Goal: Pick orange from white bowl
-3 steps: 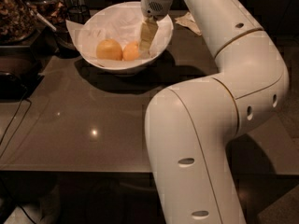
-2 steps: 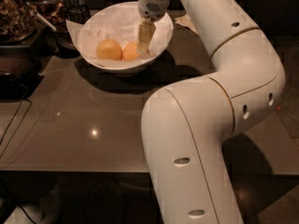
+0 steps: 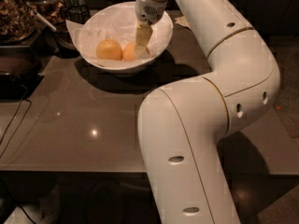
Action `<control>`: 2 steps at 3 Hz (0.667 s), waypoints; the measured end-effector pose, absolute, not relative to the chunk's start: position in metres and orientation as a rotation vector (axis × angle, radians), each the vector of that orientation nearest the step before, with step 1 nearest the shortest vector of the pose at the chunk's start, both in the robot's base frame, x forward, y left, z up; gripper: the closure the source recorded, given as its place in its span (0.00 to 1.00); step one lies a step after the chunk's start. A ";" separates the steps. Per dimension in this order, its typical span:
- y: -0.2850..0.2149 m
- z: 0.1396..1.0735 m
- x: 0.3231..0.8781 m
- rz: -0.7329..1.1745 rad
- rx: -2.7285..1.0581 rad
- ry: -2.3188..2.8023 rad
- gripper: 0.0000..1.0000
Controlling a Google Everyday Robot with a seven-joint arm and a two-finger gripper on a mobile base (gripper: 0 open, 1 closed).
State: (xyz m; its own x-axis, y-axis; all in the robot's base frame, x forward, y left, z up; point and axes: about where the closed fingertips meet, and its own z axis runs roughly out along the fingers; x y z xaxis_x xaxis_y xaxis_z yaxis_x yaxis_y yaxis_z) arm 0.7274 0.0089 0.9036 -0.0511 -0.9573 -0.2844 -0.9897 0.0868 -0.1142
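The white bowl (image 3: 161, 24) stands at the back of the brown table, lined with crumpled white paper. Two round fruits lie in it. The deeper-coloured orange (image 3: 128, 52) is the right one, partly hidden by my gripper. A paler, yellower fruit (image 3: 109, 49) lies to its left, touching or nearly touching it. My gripper (image 3: 142, 42) hangs down from the white arm into the bowl, right at the orange's right side.
Glass jars of dark contents (image 3: 16, 13) and a dark wire holder (image 3: 77, 14) stand at the back left. A black cable (image 3: 14, 120) runs over the table's left side. A crumpled paper scrap (image 3: 181, 20) lies right of the bowl. My arm's big elbow (image 3: 187, 139) covers the front right.
My gripper has dropped slightly lower and a touch left inside the bowl, at the orange. The arm's elbow has shifted a little left. The fruits have not moved.
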 end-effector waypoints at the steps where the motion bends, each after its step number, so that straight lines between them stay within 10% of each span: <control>1: 0.011 0.895 0.726 0.207 -1.942 2.086 0.28; 2: 0.013 0.886 0.725 0.261 -1.940 2.083 0.27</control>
State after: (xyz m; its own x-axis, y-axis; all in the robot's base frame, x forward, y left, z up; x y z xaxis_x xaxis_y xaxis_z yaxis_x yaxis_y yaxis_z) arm 0.7251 0.0129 0.8862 -0.0570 -0.9439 -0.3252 -0.9950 0.0805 -0.0593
